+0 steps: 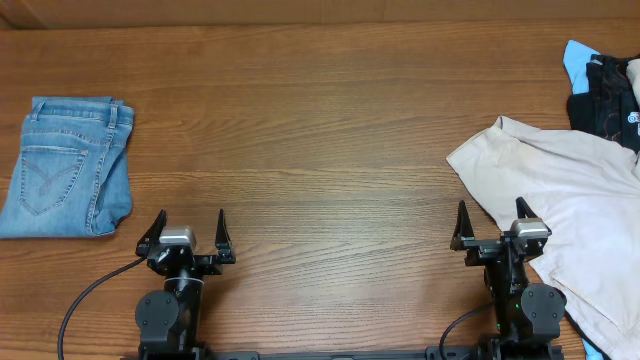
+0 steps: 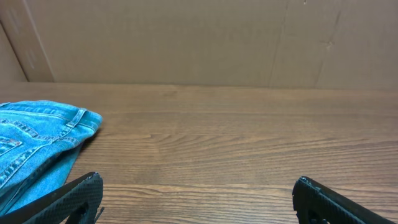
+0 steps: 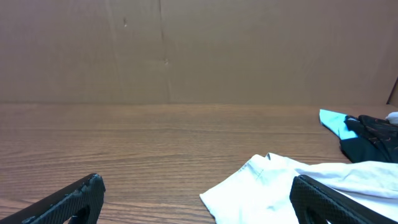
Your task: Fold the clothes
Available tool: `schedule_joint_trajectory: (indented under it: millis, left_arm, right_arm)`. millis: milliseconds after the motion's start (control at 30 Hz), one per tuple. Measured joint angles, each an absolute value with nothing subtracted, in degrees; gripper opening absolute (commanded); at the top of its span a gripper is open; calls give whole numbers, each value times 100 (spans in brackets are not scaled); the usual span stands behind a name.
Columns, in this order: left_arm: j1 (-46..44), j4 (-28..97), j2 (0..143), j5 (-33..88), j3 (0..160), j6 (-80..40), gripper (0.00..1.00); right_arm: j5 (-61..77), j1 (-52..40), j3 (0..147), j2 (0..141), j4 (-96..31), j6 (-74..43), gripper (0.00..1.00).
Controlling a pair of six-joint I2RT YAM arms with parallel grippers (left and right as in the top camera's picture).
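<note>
The clothes, pale beige shorts (image 1: 565,200), lie spread and rumpled on the right side of the wooden table; in the right wrist view their near corner (image 3: 267,183) shows white. My right gripper (image 1: 491,212) stands open at the table's front edge, its right finger (image 3: 329,199) over the shorts' near edge, nothing between its jaws. My left gripper (image 1: 191,222) stands open at the front left over bare wood (image 2: 199,186), holding nothing.
Folded light-blue jeans (image 1: 70,165) lie at the far left, their edge (image 2: 37,137) just left of my left gripper. A pile of black patterned garments with a sky-blue piece (image 1: 600,85) sits at the back right corner. A cardboard wall (image 3: 199,50) backs the table.
</note>
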State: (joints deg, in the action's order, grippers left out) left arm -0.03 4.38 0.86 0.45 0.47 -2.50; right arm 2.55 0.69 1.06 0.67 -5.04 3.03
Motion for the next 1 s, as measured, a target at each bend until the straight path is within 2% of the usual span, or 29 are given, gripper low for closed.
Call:
schedule_joint_trajectory:
  millis: [1000]
  left_arm:
    - [-3,436,86,43,47,-250,100]
  right_arm:
    - [257,69,106,67,-506,303,100]
